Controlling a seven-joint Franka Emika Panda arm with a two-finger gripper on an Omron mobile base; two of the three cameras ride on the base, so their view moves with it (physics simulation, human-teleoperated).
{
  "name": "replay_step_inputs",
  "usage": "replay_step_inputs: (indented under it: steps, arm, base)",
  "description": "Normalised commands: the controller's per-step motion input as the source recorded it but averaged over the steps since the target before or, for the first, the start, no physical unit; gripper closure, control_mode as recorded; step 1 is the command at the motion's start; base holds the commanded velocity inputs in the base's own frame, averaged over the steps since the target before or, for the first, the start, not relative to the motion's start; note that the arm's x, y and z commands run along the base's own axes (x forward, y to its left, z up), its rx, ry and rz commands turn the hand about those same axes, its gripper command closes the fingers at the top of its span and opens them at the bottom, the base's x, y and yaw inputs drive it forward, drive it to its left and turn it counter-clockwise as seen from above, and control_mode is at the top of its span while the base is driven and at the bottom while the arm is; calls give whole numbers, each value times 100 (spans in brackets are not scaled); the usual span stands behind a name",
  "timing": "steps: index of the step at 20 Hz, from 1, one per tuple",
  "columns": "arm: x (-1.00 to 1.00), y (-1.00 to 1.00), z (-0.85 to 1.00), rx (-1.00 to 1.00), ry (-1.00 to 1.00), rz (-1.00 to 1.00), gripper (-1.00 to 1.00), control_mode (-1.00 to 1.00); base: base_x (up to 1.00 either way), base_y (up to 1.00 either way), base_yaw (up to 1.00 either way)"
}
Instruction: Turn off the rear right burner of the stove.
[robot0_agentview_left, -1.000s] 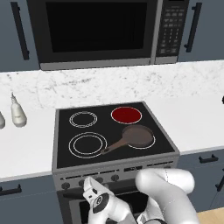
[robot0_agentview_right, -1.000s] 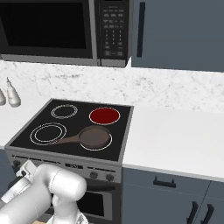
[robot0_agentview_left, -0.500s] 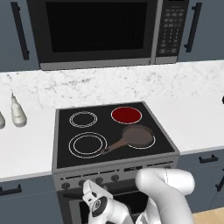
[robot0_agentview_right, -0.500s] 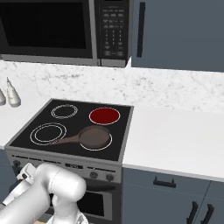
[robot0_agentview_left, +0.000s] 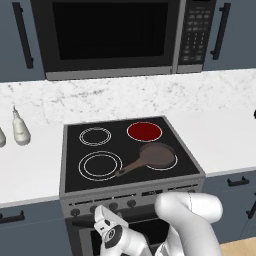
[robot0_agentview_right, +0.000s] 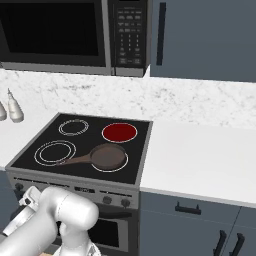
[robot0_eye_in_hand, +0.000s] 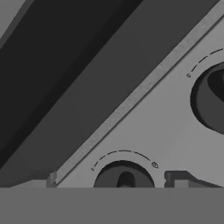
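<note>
The gripper (robot0_agentview_left: 102, 226) hangs low, pressed up against the stove's (robot0_agentview_left: 130, 192) knob row with one knob (robot0_eye_in_hand: 124, 178) dead ahead, its spread impossible to tell, while the glowing rear right burner (robot0_agentview_left: 144, 131) lies up and beyond

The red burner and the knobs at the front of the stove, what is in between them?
A dark frying pan sits between the glowing rear right burner and the knob row, on the front right circle. Both base views show it.
</note>
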Motion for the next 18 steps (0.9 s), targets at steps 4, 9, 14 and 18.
replay_step_inputs:
  steps: [4,9,14,18]
  arm:
    - [0,0,0,0,0,0,100,-100]
    - [0,0,9,2,0,0,100,-100]
    - [3,0,33,12,0,0,100,-100]
    - [5,-3,45,27,3,-2,100,-100]
  base:
    - [0,0,0]
    - [0,0,0]
    - [0,0,0]
    - [0,0,0]
